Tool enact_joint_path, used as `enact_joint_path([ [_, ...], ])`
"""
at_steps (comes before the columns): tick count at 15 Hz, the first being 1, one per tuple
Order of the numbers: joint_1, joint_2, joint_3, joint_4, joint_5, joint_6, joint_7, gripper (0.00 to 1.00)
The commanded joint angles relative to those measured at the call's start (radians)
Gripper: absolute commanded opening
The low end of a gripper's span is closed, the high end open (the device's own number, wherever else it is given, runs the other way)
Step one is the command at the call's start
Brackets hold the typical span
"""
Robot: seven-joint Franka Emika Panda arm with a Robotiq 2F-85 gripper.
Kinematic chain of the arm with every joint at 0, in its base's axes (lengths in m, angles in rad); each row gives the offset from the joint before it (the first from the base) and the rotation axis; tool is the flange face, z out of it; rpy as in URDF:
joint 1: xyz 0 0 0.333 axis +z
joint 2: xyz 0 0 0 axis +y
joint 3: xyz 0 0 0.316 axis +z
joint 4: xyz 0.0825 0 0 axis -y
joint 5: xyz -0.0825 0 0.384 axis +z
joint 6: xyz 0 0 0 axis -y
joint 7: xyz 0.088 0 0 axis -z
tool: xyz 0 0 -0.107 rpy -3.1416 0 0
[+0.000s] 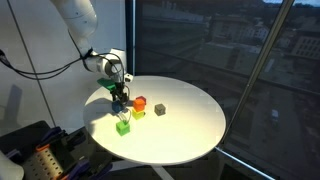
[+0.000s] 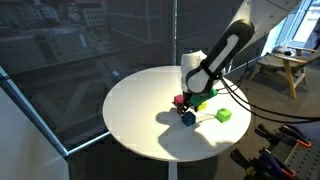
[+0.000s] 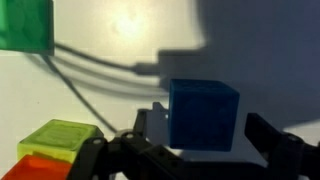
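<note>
**A:** How are the fingers (image 3: 282,146) standing right now?

**B:** They are spread wide and gripping nothing. In the wrist view they are straddling the blue cube (image 3: 203,113), which is sitting flat on the desk (image 3: 262,40) with a gap showing on each side. In an exterior view the same cube (image 2: 188,118) is lying just under the wrist, near the desk's middle.

**A:** So what are you worrying about for me?

**B:** Height, mostly. I am not able to tell how low the tips are hanging. If you are closing too high, you are pinching only the top edge, and I judge the cube is likely to squirt out. If you are pressing down too far, you are driving the tips into the desk.

**A:** Anything else crowding me?

**B:** Yes. A lime block (image 3: 58,138) and an orange block (image 3: 38,166) are lying close to one finger, at the lower corner of the wrist view. If you are drifting that way while closing, you are probably shoving them or trapping one against the cube. The green block (image 3: 24,24) is lying farther off.

**A:** And the cube's angle?

**B:** The cube is showing clearly, and its sides are facing the pads roughly squarely. If they were not, you would be risking a twist as you squeeze.
</note>
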Motion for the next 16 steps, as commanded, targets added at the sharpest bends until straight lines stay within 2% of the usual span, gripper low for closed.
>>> enact_joint_path([
  [1,0.01,0.014,-0.01,0.017,0.006,0.005,0.008,1.0],
  [10,0.009,0.02,-0.01,0.018,0.007,0.004,0.007,1.0],
  [11,0.008,0.021,-0.009,0.019,0.008,0.004,0.005,0.75],
  [12,0.008,0.021,-0.009,0.019,0.008,0.004,0.005,0.73],
  [13,0.008,0.021,-0.009,0.019,0.008,0.004,0.004,0.66],
  [16,0.008,0.02,-0.009,0.019,0.007,0.004,0.003,0.41],
])
